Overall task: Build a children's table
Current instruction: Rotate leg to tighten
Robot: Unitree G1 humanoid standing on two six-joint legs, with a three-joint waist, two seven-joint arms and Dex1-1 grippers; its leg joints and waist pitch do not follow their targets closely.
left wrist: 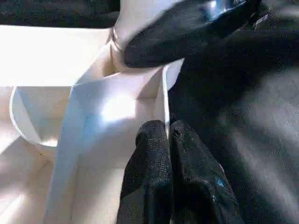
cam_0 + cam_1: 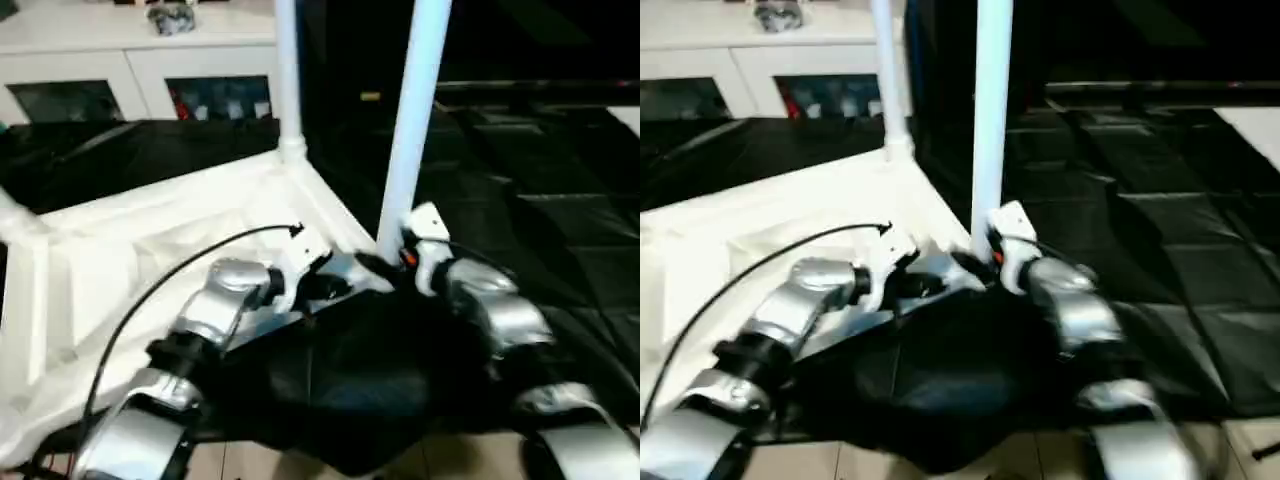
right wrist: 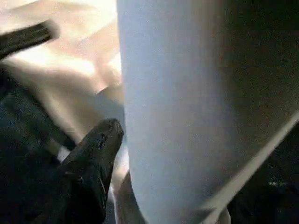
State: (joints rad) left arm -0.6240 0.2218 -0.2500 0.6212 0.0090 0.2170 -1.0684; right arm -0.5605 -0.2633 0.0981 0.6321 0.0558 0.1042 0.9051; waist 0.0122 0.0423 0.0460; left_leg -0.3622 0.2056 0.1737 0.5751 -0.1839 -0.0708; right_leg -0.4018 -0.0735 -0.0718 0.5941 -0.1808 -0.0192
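the tabletop (image 2: 150,250) lies underside up on dark matting so its sockets face upward; two legs stand in them. the near leg (image 2: 410,120) rises between the right gripper (image 2: 385,262) and its spread fingers, likely for seating. the left gripper (image 1: 169,140), fingers together, presses the rim, both forearms angled inward.

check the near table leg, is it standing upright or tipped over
Upright. The near leg rises almost straight up from the corner of the upturned tabletop, beside the right gripper; whether it is fully seated, cannot tell.
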